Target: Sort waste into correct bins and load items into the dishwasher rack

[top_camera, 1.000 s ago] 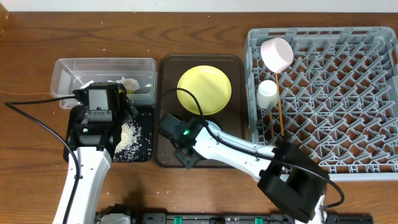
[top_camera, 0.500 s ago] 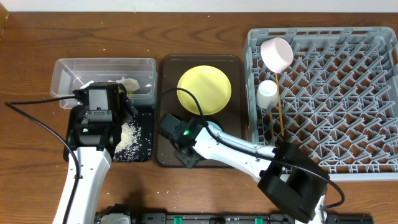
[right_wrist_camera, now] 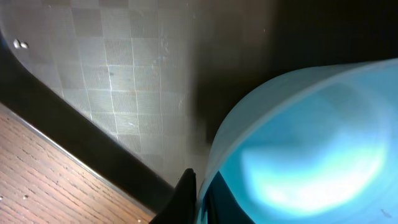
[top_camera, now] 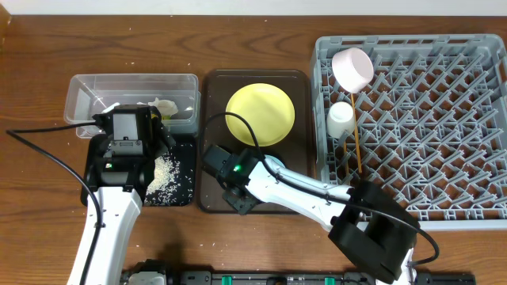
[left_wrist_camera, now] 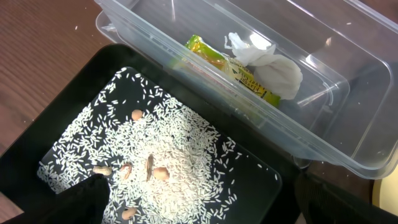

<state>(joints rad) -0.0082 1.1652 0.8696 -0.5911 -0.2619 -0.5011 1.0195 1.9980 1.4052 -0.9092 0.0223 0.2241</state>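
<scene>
The right arm [top_camera: 317, 194] is lying slantwise across the near half of the brown serving tray [top_camera: 212, 103], with the right gripper [right_wrist_camera: 198, 196] pinching the light blue bowl [right_wrist_camera: 298, 149] there. The yellow plate [top_camera: 260, 115] is taking up the tray's far half. The left gripper [top_camera: 131, 119], jaws spread wide, is hanging over the black tray [top_camera: 187, 149] and blocking its left half. The rice [left_wrist_camera: 168, 162] toward the right edge is lying open from above. In the clear tub [top_camera: 79, 91] the wrapper [left_wrist_camera: 233, 65] and tissue [left_wrist_camera: 273, 65] are crowding the right end, leaving the left end free. The pink bowl [top_camera: 353, 67], white cup [top_camera: 341, 117] and chopsticks [top_camera: 357, 142] are filling the far left corner of the dishwasher rack [top_camera: 444, 158], and its other pegs are standing open.
</scene>
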